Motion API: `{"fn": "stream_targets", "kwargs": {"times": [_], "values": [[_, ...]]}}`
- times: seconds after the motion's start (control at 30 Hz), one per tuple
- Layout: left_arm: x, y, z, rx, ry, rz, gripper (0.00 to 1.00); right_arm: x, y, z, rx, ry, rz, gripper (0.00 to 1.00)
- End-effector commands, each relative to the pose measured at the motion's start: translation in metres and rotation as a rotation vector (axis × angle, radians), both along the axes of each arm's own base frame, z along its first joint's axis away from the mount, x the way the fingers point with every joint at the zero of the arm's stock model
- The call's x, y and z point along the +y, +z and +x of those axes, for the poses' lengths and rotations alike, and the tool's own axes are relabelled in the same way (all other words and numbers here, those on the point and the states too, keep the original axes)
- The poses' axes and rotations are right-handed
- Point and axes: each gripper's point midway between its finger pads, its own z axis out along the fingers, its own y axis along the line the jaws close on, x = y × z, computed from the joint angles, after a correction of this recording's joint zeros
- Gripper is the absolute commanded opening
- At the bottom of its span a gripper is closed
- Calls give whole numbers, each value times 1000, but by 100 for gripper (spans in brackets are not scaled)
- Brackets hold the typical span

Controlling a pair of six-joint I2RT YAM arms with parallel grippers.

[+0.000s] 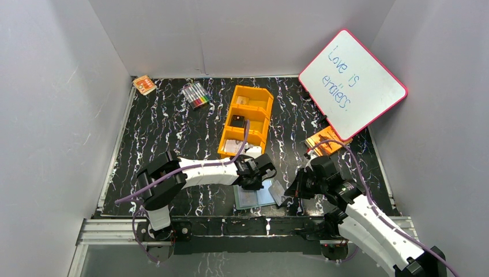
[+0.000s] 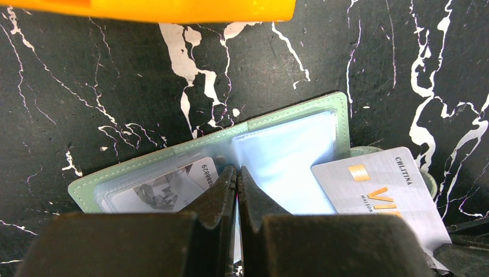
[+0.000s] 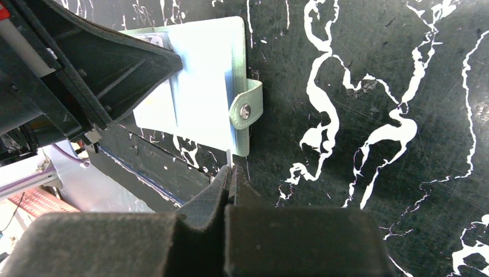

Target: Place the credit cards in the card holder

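Near the tabletop's (image 1: 173, 133) front edge: card holder (image 2: 282, 156) open, soft | left gripper (image 2: 237, 173) closed at its fold | right gripper (image 3: 229, 173) pinches credit card (image 2: 380, 190) | thin, stiff, slick: you grip its edge.

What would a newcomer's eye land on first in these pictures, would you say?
Probably the pink-framed whiteboard with blue handwriting, leaning at the far right, and the orange tray in the centre. Next comes the open card holder at the near edge, where the right gripper holds a credit card at its right edge.
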Motion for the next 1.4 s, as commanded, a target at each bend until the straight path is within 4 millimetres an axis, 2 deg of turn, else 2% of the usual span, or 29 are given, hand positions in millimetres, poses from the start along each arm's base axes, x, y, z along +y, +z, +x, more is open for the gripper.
{"fn": "stream_targets", "kwargs": {"times": [0.0,0.2,0.53,0.73,0.93,1.37], "values": [[38,-37,-27,104,-28,159,0,1,-3,1,-12,10,-1,0],[40,-38,-29,108,-29,162,0,-6,11,14,-96,-74,5,0],[40,-39,-30,113,-31,161,0,-2,20,15,-122,-53,31,0],[40,-39,-31,113,-34,161,0,0,36,22,-197,-65,75,0],[40,-38,-31,111,-34,160,0,5,29,18,-158,-24,76,0],[38,-37,-31,109,-35,157,0,5,11,11,-94,-7,48,0]]}}
